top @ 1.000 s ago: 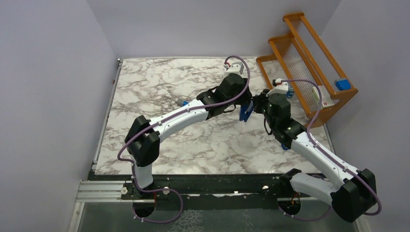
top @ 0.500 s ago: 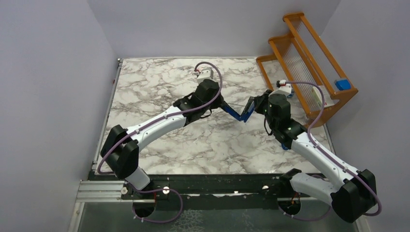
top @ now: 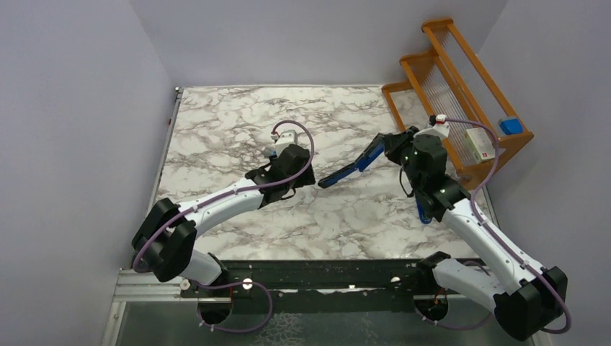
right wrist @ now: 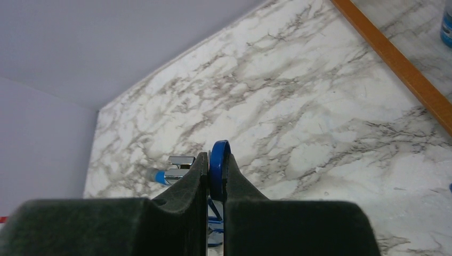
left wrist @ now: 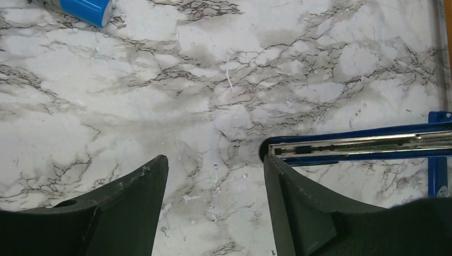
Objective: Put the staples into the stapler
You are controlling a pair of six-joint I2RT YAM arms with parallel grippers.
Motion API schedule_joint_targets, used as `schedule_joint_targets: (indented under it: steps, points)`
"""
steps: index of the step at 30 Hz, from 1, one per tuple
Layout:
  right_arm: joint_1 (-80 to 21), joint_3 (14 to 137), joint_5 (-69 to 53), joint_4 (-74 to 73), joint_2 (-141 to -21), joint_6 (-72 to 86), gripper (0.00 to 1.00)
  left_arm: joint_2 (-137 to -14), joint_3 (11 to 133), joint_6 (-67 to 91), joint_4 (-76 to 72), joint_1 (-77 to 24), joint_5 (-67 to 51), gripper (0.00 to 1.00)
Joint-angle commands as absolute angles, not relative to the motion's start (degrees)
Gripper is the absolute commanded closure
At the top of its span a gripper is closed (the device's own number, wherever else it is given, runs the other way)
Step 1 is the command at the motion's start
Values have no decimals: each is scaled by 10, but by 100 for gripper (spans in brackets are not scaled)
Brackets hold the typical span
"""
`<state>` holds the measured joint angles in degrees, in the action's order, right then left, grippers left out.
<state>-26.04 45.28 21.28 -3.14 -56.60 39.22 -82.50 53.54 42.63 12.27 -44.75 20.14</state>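
The blue stapler (top: pixel 347 171) hangs opened out above the marble table (top: pixel 230 130). My right gripper (top: pixel 387 148) is shut on its upper blue arm, seen edge-on between the pads in the right wrist view (right wrist: pixel 218 162). Its silvery magazine rail (left wrist: pixel 362 146) lies open just beyond my left gripper's right finger (left wrist: pixel 298 197). My left gripper (left wrist: pixel 213 165) is open and empty, close to the rail's free end, also in the top view (top: pixel 308 178). The white staple box with the pink-red label (top: pixel 479 144) sits in the wooden rack. No loose staple strips show.
A small blue-capped cylinder (left wrist: pixel 85 8) lies on the table behind the left gripper. The orange wooden rack (top: pixel 461 79) stands at the back right and holds a blue item (top: pixel 510 126). A blue object (top: pixel 425 213) lies partly under the right arm.
My left arm has pulled back to the left, away from the stapler. My right gripper has moved up with the stapler's arm, and the stapler has swung wide open.
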Motion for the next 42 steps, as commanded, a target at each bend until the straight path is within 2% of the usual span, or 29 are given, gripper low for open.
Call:
schedule_joint_targets:
  steps: [1, 6, 9, 14, 18, 20, 22, 24, 29, 34, 42]
  points:
    - [-259, 495, 190, 20, -528, 471, 99, -785, 524, 430, 111, -449, 217, 30]
    - [-258, 500, 169, 31, -525, 485, 99, -752, 521, 391, 78, -447, 235, 22]
    - [-259, 503, 158, 33, -526, 468, 99, -706, 510, 315, 6, -435, 217, 17]
    - [-259, 514, 82, 52, -527, 428, 99, -634, 463, 78, -179, -425, 43, 14]
    - [-259, 534, -11, 60, -534, 400, 99, -598, 456, -51, -195, -418, -85, 7]
    - [-259, 540, -39, 64, -535, 397, 99, -583, 455, -89, -182, -408, -199, 9]
    - [-259, 543, -63, 72, -535, 401, 99, -574, 449, -102, -185, -403, -328, 18]
    - [-259, 544, -91, 82, -536, 404, 99, -580, 451, -92, -185, -403, -380, 25]
    - [-258, 540, -136, 107, -536, 407, 99, -605, 453, -76, -192, -403, -377, 38]
    - [-259, 530, -148, 124, -532, 408, 99, -635, 470, -58, -204, -403, -369, 38]
    - [-259, 524, -156, 138, -533, 413, 99, -690, 485, 23, -246, -403, -287, 39]
